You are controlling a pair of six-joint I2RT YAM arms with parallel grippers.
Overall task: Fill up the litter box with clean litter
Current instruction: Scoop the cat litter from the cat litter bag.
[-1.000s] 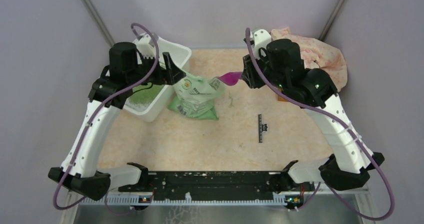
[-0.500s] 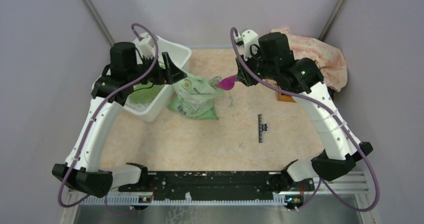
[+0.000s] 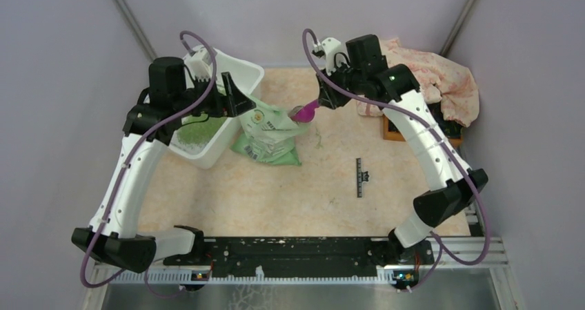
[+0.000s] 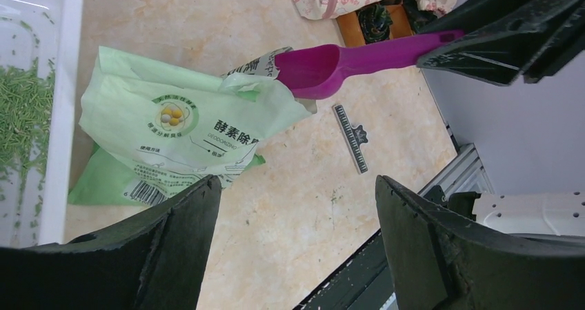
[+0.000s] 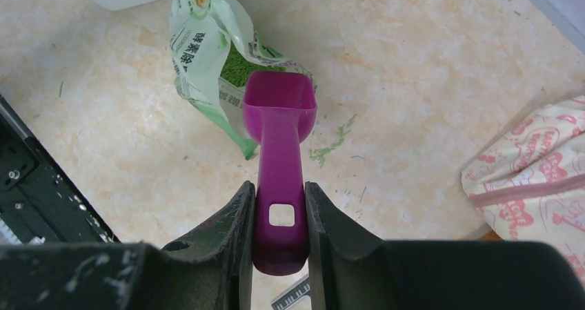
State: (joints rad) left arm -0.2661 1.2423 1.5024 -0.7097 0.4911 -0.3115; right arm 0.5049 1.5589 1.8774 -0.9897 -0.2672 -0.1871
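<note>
We stretch our left arm forward at the far left, its end effector with jaws spread wide. Our right arm arches inward toward the middle, its end effector clamped on a purple scoop's handle.

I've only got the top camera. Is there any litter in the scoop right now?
Observer: No. The right wrist view shows the purple scoop with an empty bowl, its lip at the open bag.
Operator: Is there litter inside the bag?
Observer: Yes, green litter shows inside its mouth, just beyond the scoop.
Operator: Is the left gripper holding the bag?
Observer: No. In the left wrist view the left gripper has its jaws wide apart with nothing between them.
</note>
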